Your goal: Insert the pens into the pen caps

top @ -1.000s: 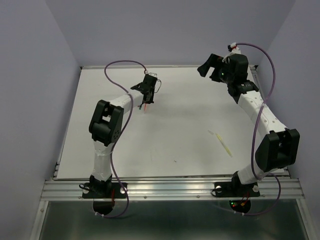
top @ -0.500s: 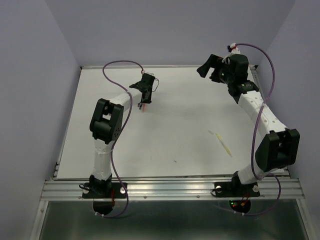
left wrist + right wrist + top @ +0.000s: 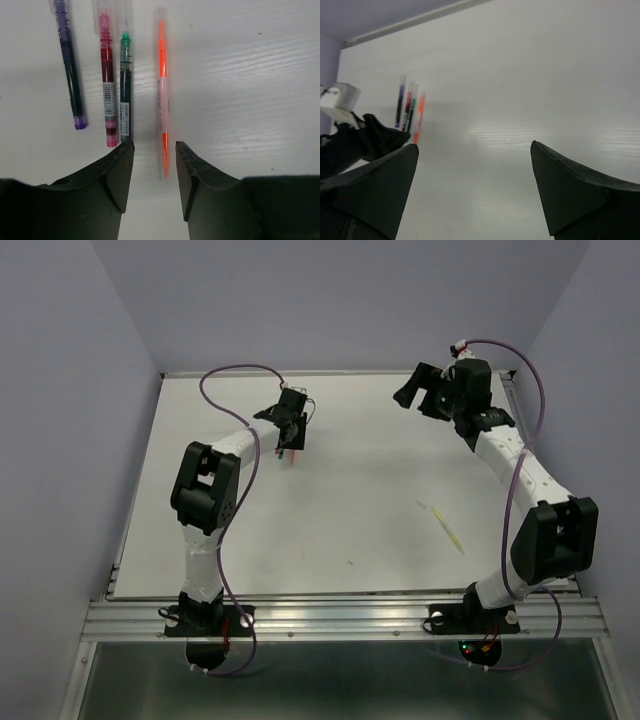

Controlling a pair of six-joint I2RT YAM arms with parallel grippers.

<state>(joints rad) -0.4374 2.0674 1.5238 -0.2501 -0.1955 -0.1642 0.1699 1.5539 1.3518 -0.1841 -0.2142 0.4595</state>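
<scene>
Left gripper hangs low over the table, jaws parted and gripping nothing; the near end of the orange pen lies on the surface between them, touching neither finger as far as we can tell. Beside it to the left, lying roughly parallel: green pen, dark red pen, dark blue pen. Pale see-through sleeves seem to cover their far tips. The pale yellow pen lies well apart, on the right side, with a short pale piece, likely its cap, just beyond it. Right gripper is raised, jaws spread wide, empty. We judge these pens light, stiff, smooth and prone to roll or twist; best pinched mid-barrel, square across, so the tip stays aligned for the cap.
</scene>
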